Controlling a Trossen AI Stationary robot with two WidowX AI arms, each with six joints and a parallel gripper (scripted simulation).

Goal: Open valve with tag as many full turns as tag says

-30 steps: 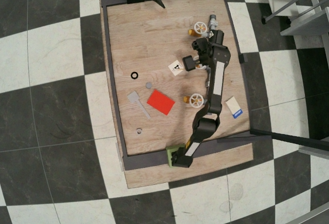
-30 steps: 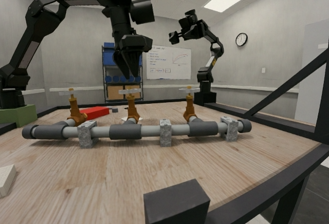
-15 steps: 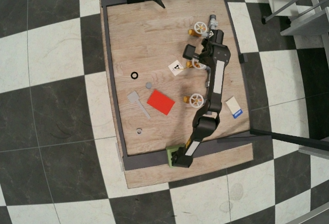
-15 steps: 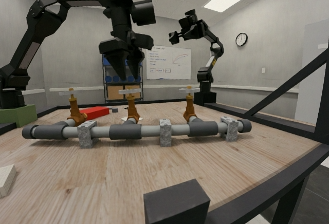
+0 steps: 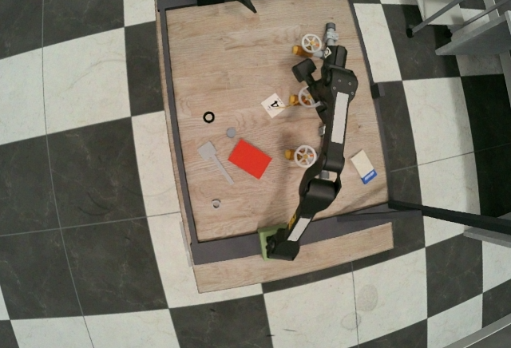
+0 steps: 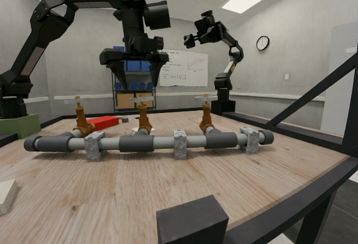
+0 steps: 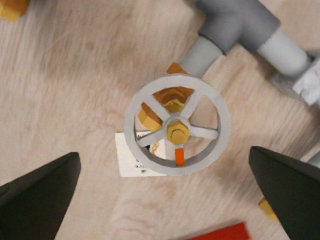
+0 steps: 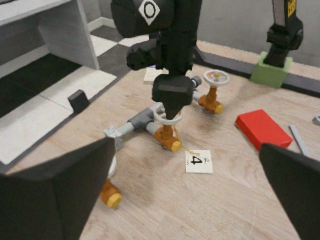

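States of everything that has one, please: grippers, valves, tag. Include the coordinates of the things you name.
Left gripper [image 5: 318,100] [image 6: 140,87] [image 7: 165,152] [image 8: 171,114]: open, nothing held, above tagged valve.
Right gripper [image 5: 268,4] [image 6: 189,41] [image 8: 187,145]: open, nothing held.
Tagged middle handwheel [image 5: 300,96] [image 6: 141,99] [image 7: 129,125] [image 8: 177,119]: mounted, turns opened can't be told.
Handwheel nearest the green base [image 5: 295,156] [image 6: 70,101] [image 8: 216,84]: mounted, shut or open can't be told.
Handwheel farthest from it [image 5: 302,43] [image 6: 199,99] [image 8: 113,166]: same.
Tag [image 5: 267,104] [image 6: 152,129] [image 7: 127,160] [image 8: 199,167]: flat on table, chained, reads 4.

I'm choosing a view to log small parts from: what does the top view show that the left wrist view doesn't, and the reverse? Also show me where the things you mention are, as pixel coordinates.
Only top: a black ring [image 5: 203,116] and a grey scoop-like tool [image 5: 207,151].

Only left wrist: the orange mark [image 7: 180,156] on the middle valve's handwheel, plain between both fingers of the left pincer [image 7: 165,156].

Both: the middle handwheel [image 5: 300,100] [image 7: 225,125], the tag [image 5: 270,107] [image 7: 131,160] and the red block [image 5: 250,158] [image 7: 225,233].
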